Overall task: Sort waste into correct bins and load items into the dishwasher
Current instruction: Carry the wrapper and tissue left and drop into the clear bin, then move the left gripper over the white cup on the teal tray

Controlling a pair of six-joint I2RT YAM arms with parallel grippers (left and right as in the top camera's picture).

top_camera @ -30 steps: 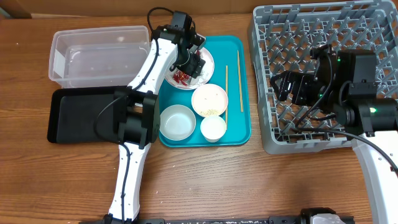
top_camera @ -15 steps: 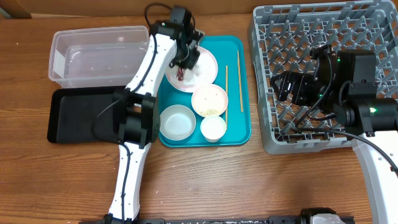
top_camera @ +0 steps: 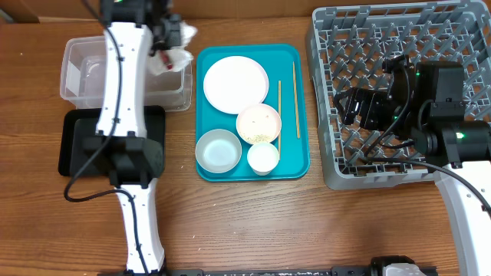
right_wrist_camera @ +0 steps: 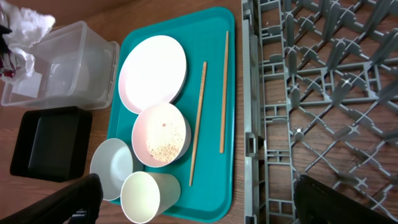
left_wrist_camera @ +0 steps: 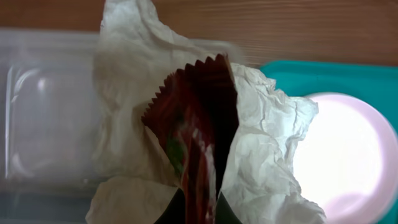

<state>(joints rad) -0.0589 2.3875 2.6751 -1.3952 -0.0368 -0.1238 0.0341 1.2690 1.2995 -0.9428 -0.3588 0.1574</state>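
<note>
The left fingers point(left_wrist_camera: 169, 215) are pinched shut on two bits of trash at once: the red wrapper point(left_wrist_camera: 196, 130) and the white tissue point(left_wrist_camera: 130, 112) wrapped around it. Both hang in the air, touching nothing else.

Right under them is the clear tub point(top_camera: 84, 77). The trash hangs over the tub's right end, close to the wall by the teal tray point(top_camera: 295, 153). I think the job now is to drop both bits in the tub. To do it well, the arm should slide toward the middle of the tub first, so the floppy tissue does not land on the wall or fall outside. Then it should go down a little and open wide. The tissue may stick to the fingers, so check that both bits fall.

Just beside the tub is the black tray point(top_camera: 77, 146). On the teal tray sit the pink plate point(top_camera: 235, 84), bare now, and the bowl with rice point(top_camera: 258, 124).

Far off, the right fingers point(right_wrist_camera: 68, 199) are spread wide and hold nothing, above the dish rack point(top_camera: 318, 92).
</note>
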